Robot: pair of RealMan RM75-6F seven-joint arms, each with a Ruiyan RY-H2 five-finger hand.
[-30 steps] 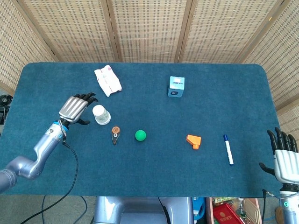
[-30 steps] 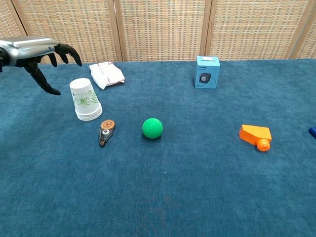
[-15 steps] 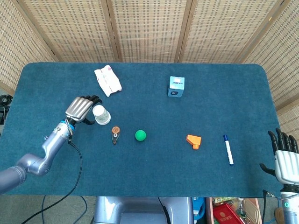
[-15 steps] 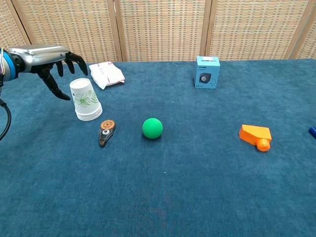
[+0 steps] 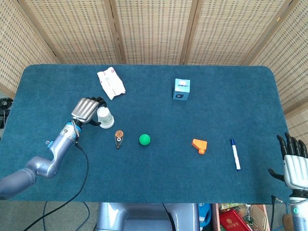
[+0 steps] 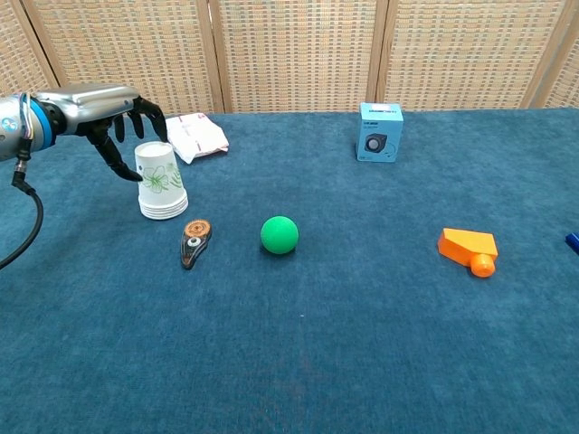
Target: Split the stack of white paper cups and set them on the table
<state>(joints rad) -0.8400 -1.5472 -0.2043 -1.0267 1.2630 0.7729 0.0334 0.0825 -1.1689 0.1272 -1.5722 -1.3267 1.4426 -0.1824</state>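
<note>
Fingers [image 6: 116,143] of the left hand [image 6: 107,108], dark and spread, curl around the upper part of the stack of white paper cups [image 6: 160,182]; a thumb tip touches the cup wall, but a firm grip cannot be confirmed. That stack stands upside down on the left side of the dark blue carpeted tabletop [image 6: 362,334], tapering upward, with a green leaf print on its side and several rims layered at its base. Seen from above, the silver back of the hand is left of the stack.

At the lower right corner of the head view, the right hand [image 5: 292,161] sits off the tabletop edge, fingers apart and holding nothing, its wrist cut off by the frame.

Just in front of the stack lies a small brown oval tape dispenser [image 6: 193,242], then a smooth green ball [image 6: 279,234]. A crinkled white packet [image 6: 195,136] lies behind the stack. Farther right are a light blue cardboard box [image 6: 380,132], an orange plastic wedge [image 6: 469,249] and a white marker with a blue cap [image 5: 235,154].
</note>
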